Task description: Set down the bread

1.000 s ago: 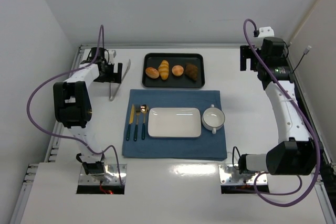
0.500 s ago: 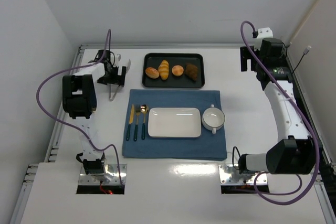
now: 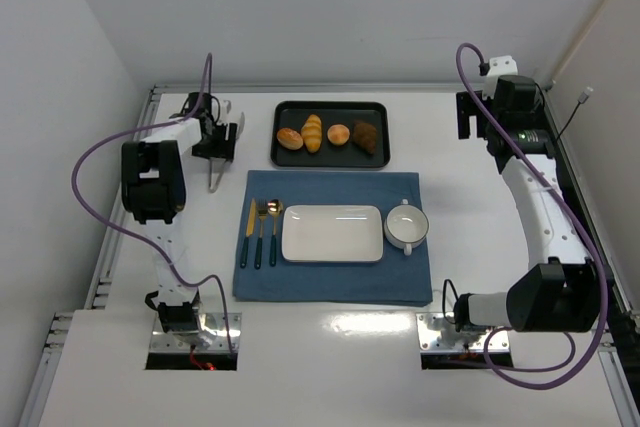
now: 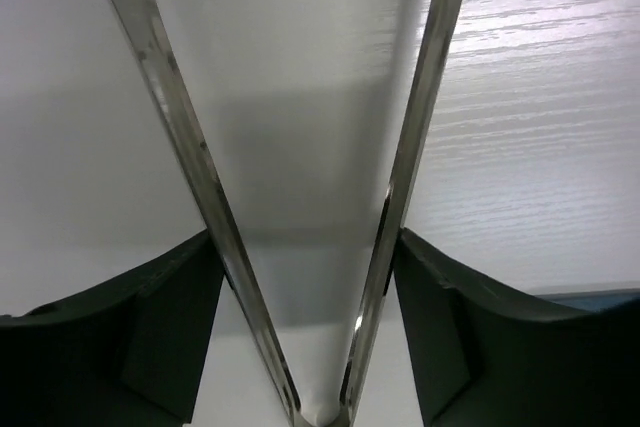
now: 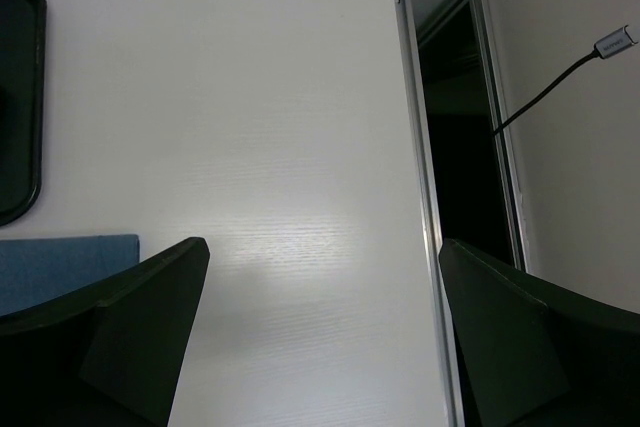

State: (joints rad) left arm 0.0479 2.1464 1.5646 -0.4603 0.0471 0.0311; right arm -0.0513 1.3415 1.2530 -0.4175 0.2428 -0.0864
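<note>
White desk (image 3: 480,277) enclosed by plain white walls (image 3: 300,17); a metal rail (image 5: 408,97) runs along its right edge. The bread (image 3: 290,139) lies leftmost in a black tray (image 3: 330,105) at the far middle, just beside a ridged yellow roll (image 3: 313,132). Nearer, a blue mat (image 3: 330,187) carries a white plate (image 3: 332,233). Left pincer (image 4: 305,235), at the far left: fingers pressed against the two arms of metal tongs (image 4: 180,147), which are spread in a V. Right pincer (image 5: 320,244), at the far right: gaping wide, gripping nothing.
</note>
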